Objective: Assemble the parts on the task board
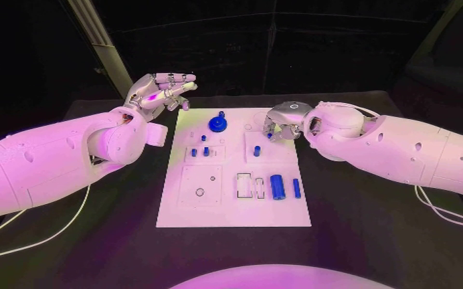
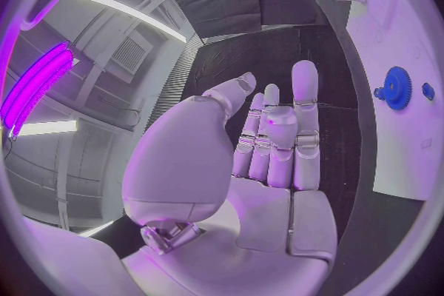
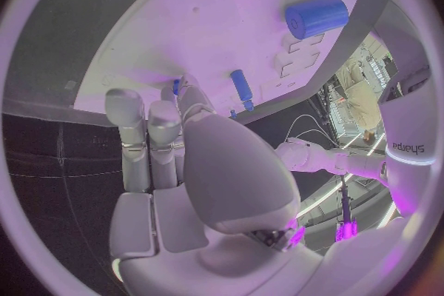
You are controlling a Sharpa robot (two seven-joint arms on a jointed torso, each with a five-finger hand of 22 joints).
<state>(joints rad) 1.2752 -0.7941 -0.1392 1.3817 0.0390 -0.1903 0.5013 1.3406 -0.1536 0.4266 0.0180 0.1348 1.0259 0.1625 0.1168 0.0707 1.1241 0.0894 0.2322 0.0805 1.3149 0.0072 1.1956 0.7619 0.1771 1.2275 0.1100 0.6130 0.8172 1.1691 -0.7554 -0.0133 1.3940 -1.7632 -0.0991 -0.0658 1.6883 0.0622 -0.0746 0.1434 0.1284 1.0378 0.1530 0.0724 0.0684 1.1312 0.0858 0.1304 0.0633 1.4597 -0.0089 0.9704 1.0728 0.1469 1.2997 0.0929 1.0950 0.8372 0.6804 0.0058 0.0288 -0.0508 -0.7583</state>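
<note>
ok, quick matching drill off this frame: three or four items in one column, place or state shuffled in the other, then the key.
Items
1. left hand
2. right hand
3. blue gear
4. large blue cylinder

Place or state
A. lies on the near right part of the task board
B. sits near the board's far edge, at its middle
C. raised off the board's far left corner, fingers apart, holding nothing
D. down over the board's far right part

Pairs: 1-C, 2-D, 3-B, 4-A
</note>
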